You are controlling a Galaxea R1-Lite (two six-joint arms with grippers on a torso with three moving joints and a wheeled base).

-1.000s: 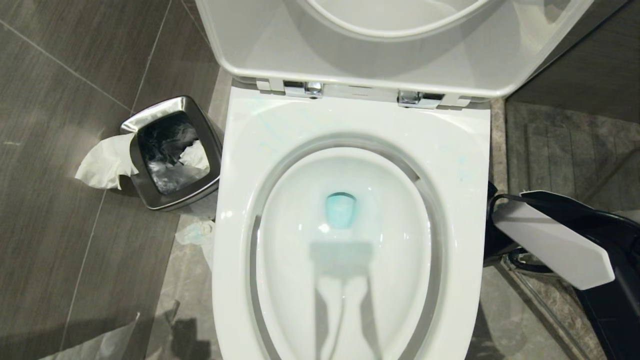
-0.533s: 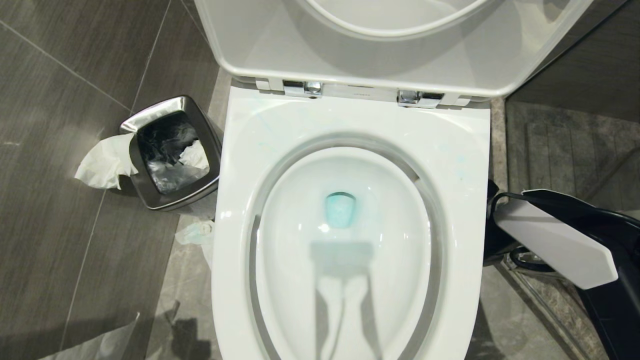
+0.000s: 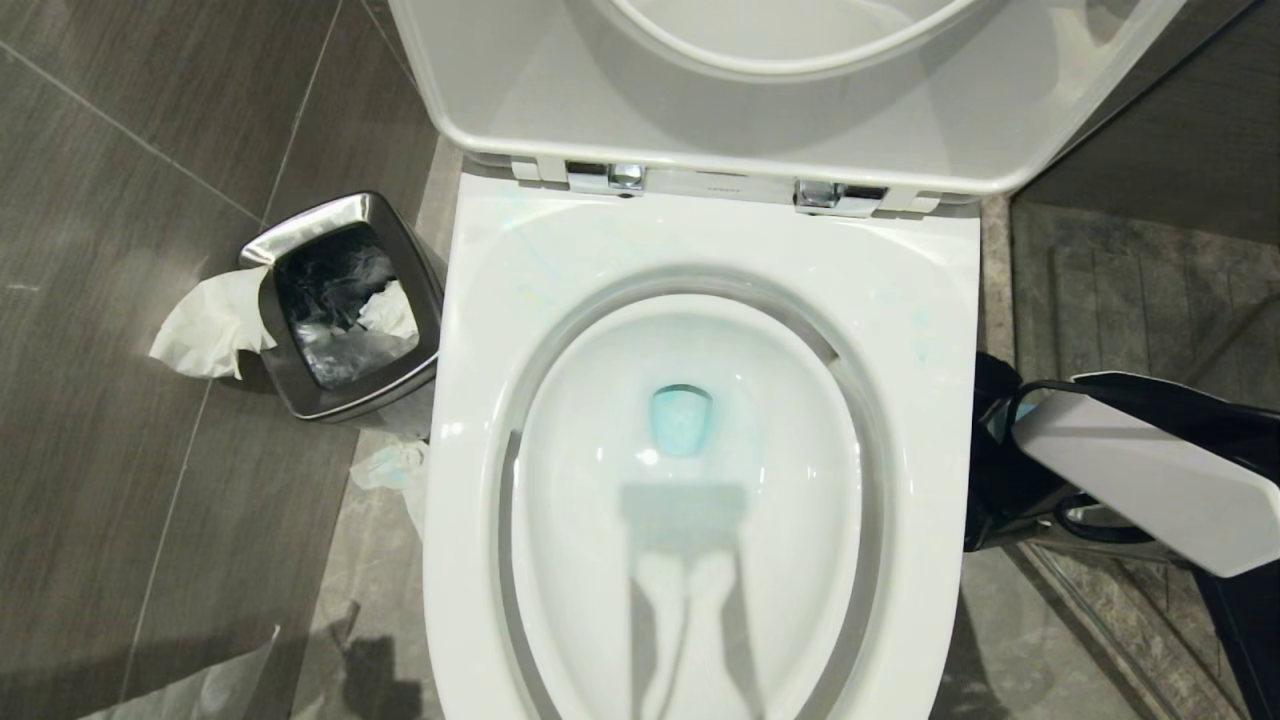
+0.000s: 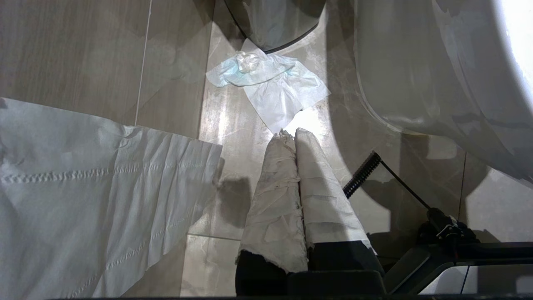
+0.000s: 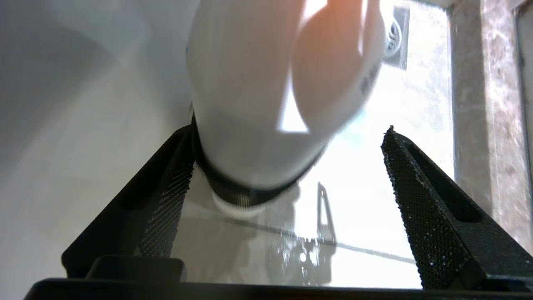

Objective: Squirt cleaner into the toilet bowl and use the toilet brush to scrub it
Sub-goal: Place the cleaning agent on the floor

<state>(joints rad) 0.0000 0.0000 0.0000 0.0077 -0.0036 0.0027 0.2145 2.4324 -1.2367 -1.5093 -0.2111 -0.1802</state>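
The cleaner (image 3: 681,420) is seen as a turquoise pool at the bottom of the toilet bowl (image 3: 560,470), with faint blue streaks on the rim, so the squirting is judged done and the scrubbing not yet begun. The toilet brush is shown in no view, so its direction from either arm cannot be told. The right arm (image 3: 1140,480) is held low beside the bowl's right flank and is judged the likelier to fetch the brush.

The right tool (image 5: 287,133) is spread wide. A white rounded container (image 5: 258,104) (dark band at its near end) lies between the fingers, its long axis running away from the wrist; one finger is touched and the other is cleared, so nothing is pinched.

The left tool (image 4: 289,133), wrapped in white, is pressed together over the floor near a crumpled tissue (image 4: 266,83).
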